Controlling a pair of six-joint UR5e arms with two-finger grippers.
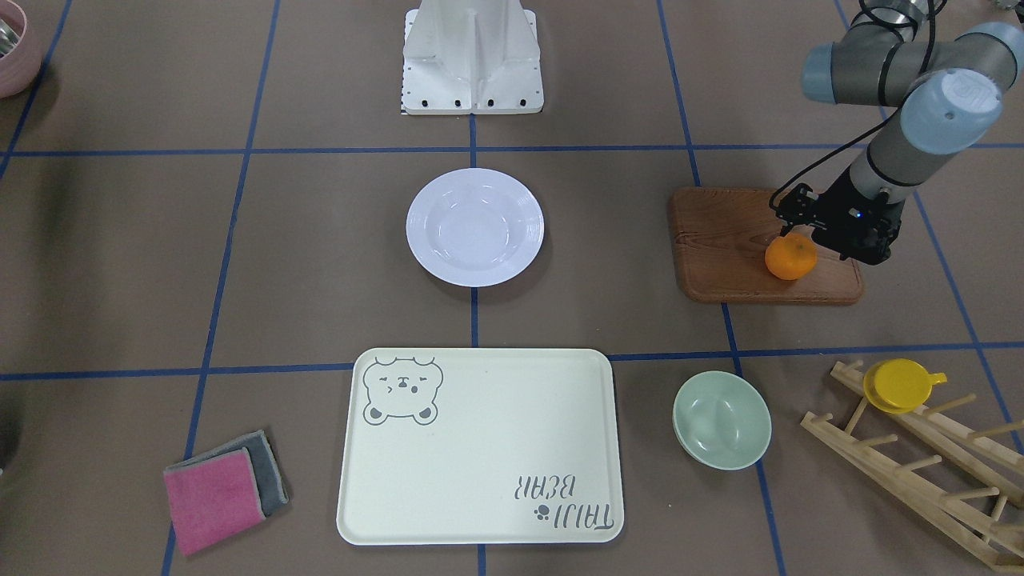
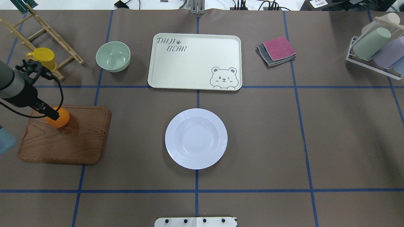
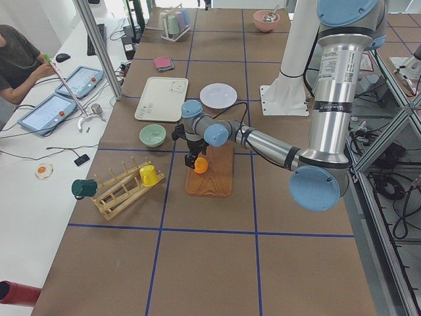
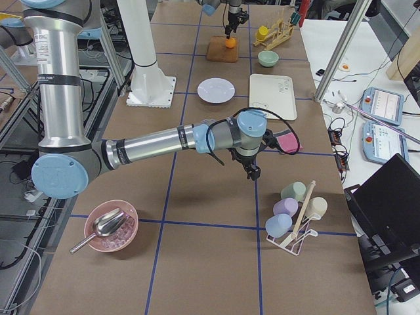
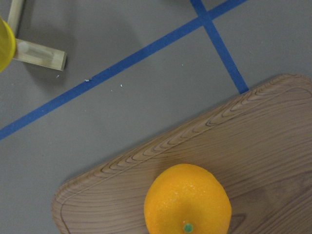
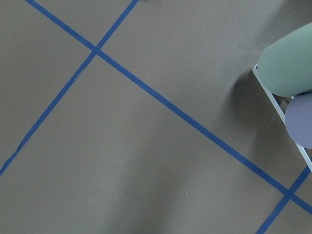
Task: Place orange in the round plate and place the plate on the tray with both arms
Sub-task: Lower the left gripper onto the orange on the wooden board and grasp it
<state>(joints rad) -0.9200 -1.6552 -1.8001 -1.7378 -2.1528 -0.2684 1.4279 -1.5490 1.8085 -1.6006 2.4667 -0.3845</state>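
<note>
The orange (image 1: 790, 257) rests on the brown wooden board (image 1: 720, 240), near its corner. My left gripper (image 1: 794, 234) hangs just over the orange, and its fingers look open with nothing between them. From the left wrist, the orange (image 5: 187, 200) lies on the board at the bottom edge. The round plate (image 1: 474, 227) is empty, white and glossy, in the table's middle. The cream tray (image 1: 480, 448) with the bear drawing lies beyond it, bare. My right gripper (image 4: 254, 174) shows only from the right side, low over bare table, and whether it is open I cannot tell.
A pale-green bowl (image 1: 722, 419) sits beside the tray. A wooden drying rack (image 1: 920, 456) carries a yellow cup (image 1: 900, 386). Folded pink and grey cloths (image 1: 224, 490) lie on the tray's other side. A wire rack with pastel cups (image 2: 377, 47) stands at the table's right end.
</note>
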